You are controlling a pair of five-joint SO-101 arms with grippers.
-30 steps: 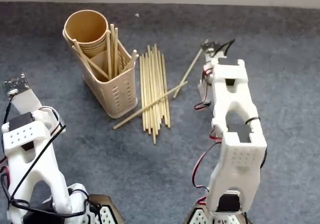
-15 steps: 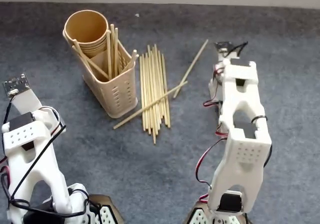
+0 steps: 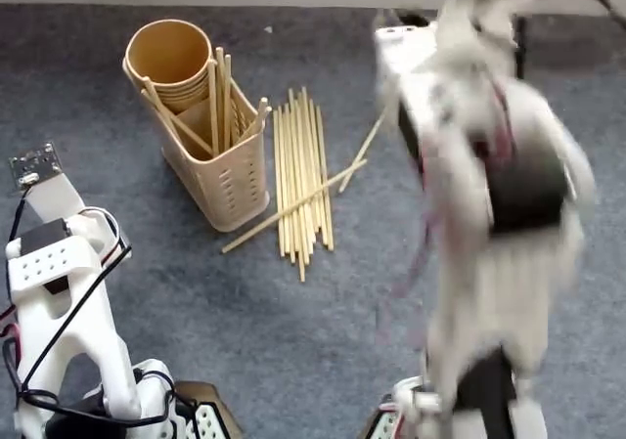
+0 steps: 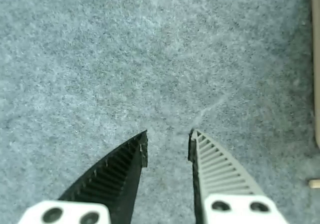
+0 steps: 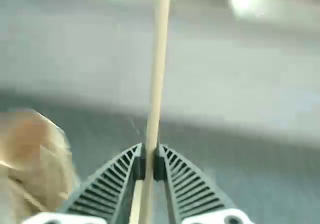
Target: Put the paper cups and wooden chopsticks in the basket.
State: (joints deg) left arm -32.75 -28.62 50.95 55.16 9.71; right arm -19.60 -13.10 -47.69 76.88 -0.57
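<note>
Wooden chopstick (image 5: 159, 59): clamped between the tips of the right gripper (image 5: 149, 161), held lengthways, likely for dropping into the basket (image 3: 230, 180).
Paper cups (image 3: 168, 53): stacked in the basket's far end.
Loose chopsticks (image 3: 298, 175): bundled on grey carpet (image 3: 293, 341) beside the basket.
Left gripper (image 4: 167, 144): parted, empty, above bare carpet.
Room: the basket's stick end looks roomy.

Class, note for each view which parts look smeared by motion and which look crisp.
High view: the right arm is smeared, while the basket and loose chopsticks look crisp. Left wrist view: the left gripper and carpet are crisp. Right wrist view: the background is smeared, the held chopstick between the shut jaws less so.
</note>
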